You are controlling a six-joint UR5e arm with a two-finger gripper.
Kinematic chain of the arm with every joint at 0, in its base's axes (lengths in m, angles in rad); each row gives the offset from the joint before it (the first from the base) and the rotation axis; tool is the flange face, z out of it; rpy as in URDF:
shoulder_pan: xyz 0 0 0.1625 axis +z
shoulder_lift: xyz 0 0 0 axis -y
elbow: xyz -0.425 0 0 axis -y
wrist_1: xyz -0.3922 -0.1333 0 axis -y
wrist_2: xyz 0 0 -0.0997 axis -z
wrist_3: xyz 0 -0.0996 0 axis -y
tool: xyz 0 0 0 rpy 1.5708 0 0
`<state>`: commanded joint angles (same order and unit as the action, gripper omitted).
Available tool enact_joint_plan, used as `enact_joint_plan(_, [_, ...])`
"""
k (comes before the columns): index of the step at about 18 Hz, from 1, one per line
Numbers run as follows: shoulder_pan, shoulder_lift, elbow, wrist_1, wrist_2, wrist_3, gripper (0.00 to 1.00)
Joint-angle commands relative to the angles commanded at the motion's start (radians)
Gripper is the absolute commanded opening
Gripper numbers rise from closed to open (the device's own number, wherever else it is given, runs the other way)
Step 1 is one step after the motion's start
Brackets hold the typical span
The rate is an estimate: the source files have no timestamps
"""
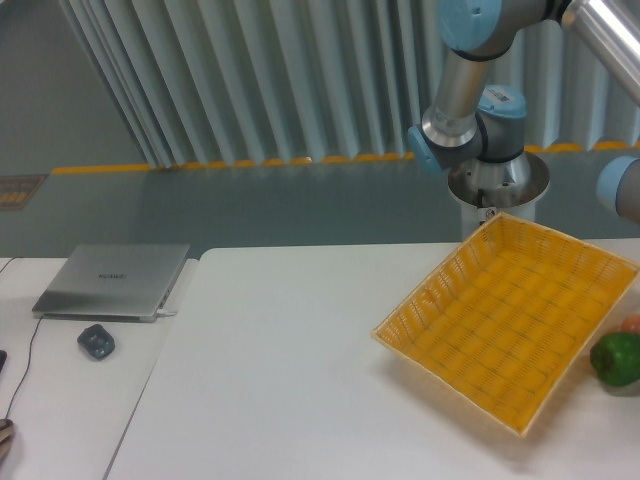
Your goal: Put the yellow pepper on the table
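The yellow pepper does not show in the camera view. My gripper is out of frame too, past the right edge; only the arm's upper links (470,90) and one blue-grey joint (622,188) at the right edge are visible. The white table (300,380) fills the lower part of the view. On its right side lies the yellow wicker basket (505,315), tilted and with nothing in it.
A green pepper (616,358) rests on the table just right of the basket, with a bit of something red (632,323) behind it. On the smaller desk at the left are a grey laptop (115,280) and a dark mouse (96,341).
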<state>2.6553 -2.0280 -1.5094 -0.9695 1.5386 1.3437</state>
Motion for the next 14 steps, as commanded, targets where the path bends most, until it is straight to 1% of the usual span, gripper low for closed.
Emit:
enact_joint_plan(1, [-0.002,0.005,-0.008,-0.002,0.000,0.018,0.95])
enact_joint_plan(2, [-0.002,0.018,-0.023,0.000,0.000,0.026,0.96])
enact_joint_plan(5, [-0.003,0.038,-0.043,-0.002,0.000,0.031,0.99])
enact_joint_plan(7, [-0.005,0.069,-0.067,-0.006,0.003,0.102,1.00])
enact_joint_plan(9, [0.003,0.110,-0.113,-0.009,0.026,0.254,1.00])
enact_joint_plan(10, [0.015,0.135,-0.124,-0.015,0.026,0.308,1.00])
enact_joint_plan(12, [0.021,0.155,-0.147,-0.018,0.023,0.345,1.00])
enact_joint_plan(13, [0.020,0.175,-0.153,-0.023,0.023,0.350,1.00])
enact_joint_plan(14, [0.017,0.195,-0.158,-0.046,0.025,0.377,1.00])
